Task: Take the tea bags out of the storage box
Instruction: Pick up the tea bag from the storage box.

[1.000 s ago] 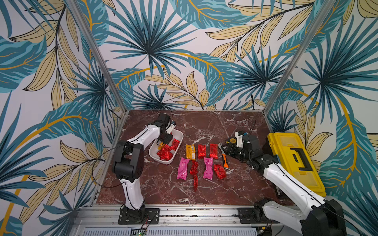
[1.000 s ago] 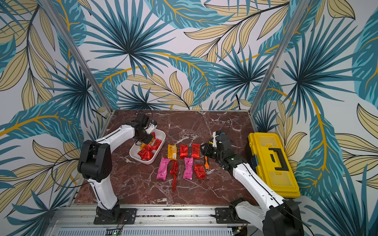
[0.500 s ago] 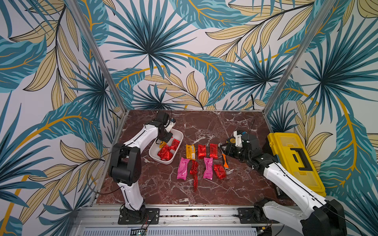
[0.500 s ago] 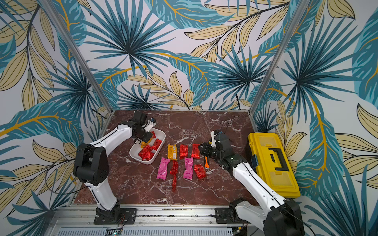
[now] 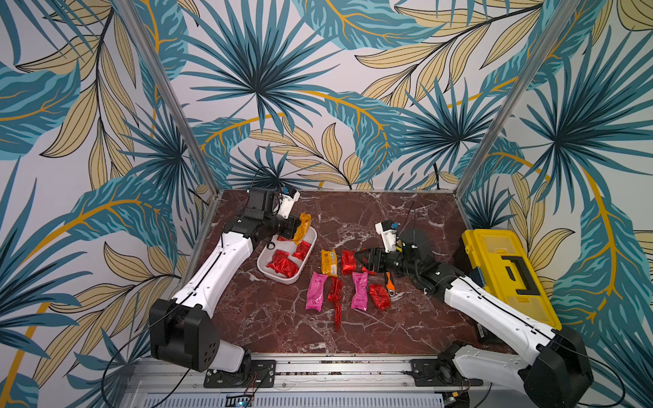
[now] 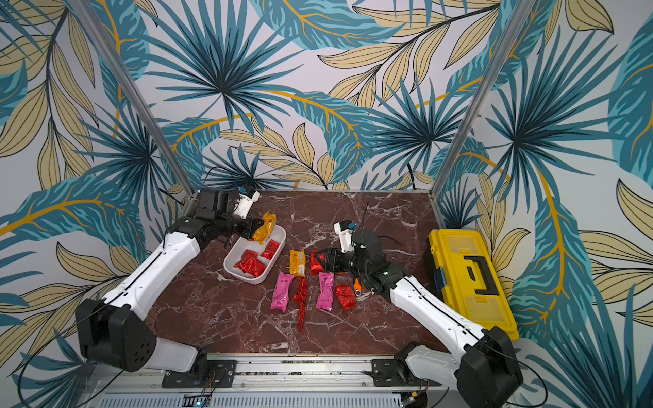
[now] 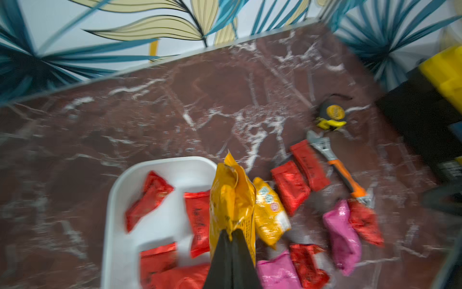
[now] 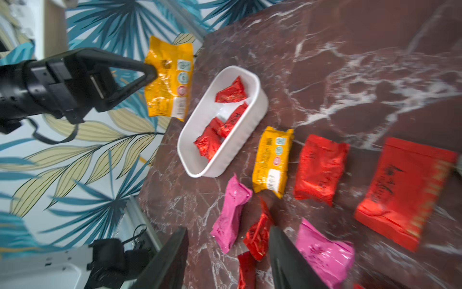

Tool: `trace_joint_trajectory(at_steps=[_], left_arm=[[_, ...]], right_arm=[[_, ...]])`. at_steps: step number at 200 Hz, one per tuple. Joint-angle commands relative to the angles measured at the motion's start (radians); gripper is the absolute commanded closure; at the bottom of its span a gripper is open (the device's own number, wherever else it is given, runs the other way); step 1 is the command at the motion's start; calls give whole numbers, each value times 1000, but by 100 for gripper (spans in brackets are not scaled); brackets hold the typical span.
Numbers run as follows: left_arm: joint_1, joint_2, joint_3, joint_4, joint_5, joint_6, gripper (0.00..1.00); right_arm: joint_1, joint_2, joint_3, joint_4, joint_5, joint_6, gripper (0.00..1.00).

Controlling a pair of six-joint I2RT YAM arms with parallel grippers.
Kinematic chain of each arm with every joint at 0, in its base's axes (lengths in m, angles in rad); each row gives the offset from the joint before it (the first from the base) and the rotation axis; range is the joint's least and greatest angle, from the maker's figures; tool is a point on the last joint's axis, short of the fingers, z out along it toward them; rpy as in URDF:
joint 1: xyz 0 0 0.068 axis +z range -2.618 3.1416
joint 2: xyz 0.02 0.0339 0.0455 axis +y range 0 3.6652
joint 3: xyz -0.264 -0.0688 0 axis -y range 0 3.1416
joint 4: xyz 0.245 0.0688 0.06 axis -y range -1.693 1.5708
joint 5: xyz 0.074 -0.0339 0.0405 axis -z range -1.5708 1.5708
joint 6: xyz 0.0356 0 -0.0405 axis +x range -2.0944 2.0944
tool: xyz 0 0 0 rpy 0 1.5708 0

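Crinkled yellow foil sachet (image 8: 170, 77) pinched by left gripper (image 8: 150, 71).

Glossy foil tea bags (image 8: 320, 170); probably plastic storage box (image 8: 235, 150).

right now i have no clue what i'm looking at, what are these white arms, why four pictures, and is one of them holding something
These are two white robot arms mounted at the near edge of a marble table, each ending in a two-fingered gripper. Two pictures come from a camera pair looking down on the whole scene. The other two come from cameras on the arms' wrists. The left gripper is shut on an orange-yellow tea bag, held in the air by the white storage box, where a few red tea bags lie. The right gripper is open, over the laid-out tea bags on the table. Nearby are a wrench, a tape measure and a yellow toolbox.
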Motion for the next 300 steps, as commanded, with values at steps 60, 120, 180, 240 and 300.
trace_joint_trajectory(at_steps=[60, 120, 180, 240, 300], left_arm=[[-45, -117, -505, 1172, 533, -899, 100], [-70, -54, -632, 1570, 591, -1108, 100], [-73, -43, -643, 1497, 592, -1061, 84], [-7, -219, -575, 845, 361, -676, 36], [44, -295, -531, 478, -23, -531, 37]], right_arm=[[26, 127, 50, 291, -267, 38, 40], [28, 125, 60, 302, -287, 59, 45], [26, 119, 63, 300, -261, 71, 80], [-61, 83, 65, -22, -59, 11, 92], [-208, 259, 212, -284, 3, -88, 92]])
